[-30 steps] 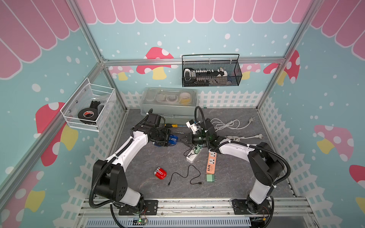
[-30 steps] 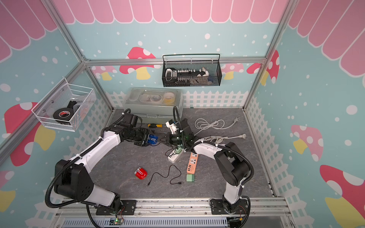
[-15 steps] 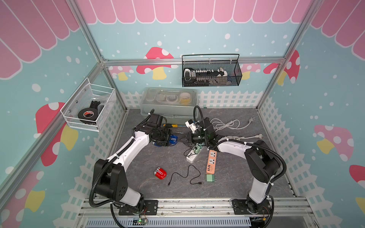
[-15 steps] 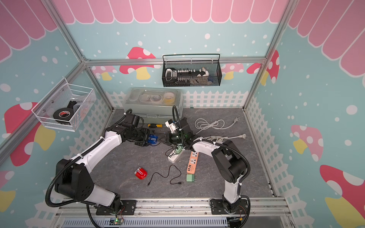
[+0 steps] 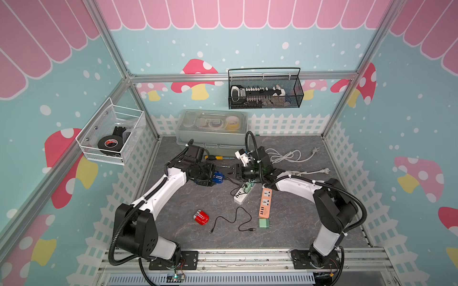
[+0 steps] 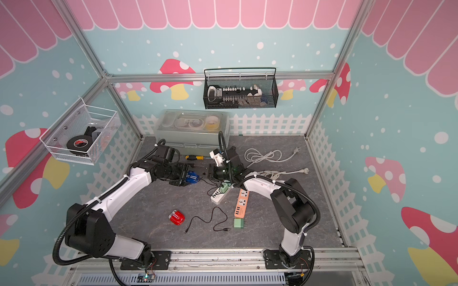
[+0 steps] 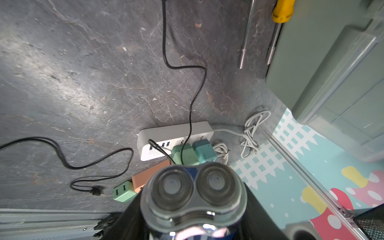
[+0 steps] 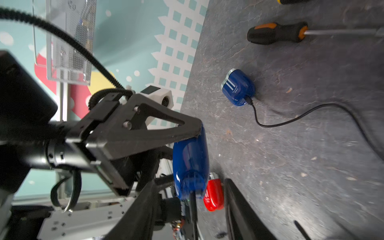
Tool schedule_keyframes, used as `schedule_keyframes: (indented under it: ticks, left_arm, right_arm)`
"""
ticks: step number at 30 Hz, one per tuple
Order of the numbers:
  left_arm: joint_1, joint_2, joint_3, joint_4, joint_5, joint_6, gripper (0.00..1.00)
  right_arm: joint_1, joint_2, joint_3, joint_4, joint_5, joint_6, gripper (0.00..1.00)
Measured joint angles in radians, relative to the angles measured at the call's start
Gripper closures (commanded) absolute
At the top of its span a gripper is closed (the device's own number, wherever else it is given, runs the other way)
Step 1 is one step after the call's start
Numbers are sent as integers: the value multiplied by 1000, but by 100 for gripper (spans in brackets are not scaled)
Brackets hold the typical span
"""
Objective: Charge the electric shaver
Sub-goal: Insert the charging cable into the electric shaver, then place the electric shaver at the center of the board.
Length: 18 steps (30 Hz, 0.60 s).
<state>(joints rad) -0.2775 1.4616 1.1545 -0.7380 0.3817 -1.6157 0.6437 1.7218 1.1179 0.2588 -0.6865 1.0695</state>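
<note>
Blue electric shaver (image 8: 191,162), held aloft, black cable (image 8: 193,209) plugged into base

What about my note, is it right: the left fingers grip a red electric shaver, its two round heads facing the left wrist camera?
Not quite. The left fingers grip a blue electric shaver, not a red one, as the right wrist view shows; its two round heads do face the left wrist camera.

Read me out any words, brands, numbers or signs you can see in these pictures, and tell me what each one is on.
Nothing here can be read, so there is no text to quote.
black tape roll: red label, too small to read.
white power strip: printed label beside its USB ports, blurred.
blue shaver lying on the mat: fine white print, too small to read.
</note>
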Motion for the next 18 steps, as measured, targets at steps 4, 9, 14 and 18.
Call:
schedule_keyframes:
  ticks: [4, 9, 14, 18]
  left_arm:
    - [66, -3, -36, -18, -35, 38, 100]
    - [149, -2, -74, -41, -125, 91, 100]
    - [213, 94, -82, -51, -207, 146, 100]
    - [221, 193, -82, -51, -246, 163, 96]
  right_arm:
    - [-38, -147, -4, -129, 34, -57, 36]
    - [-64, -274, 16, -348, 107, -185, 38]
    - [-62, -320, 34, -594, 201, -328, 41]
    - [-62, -370, 33, -750, 280, -421, 43]
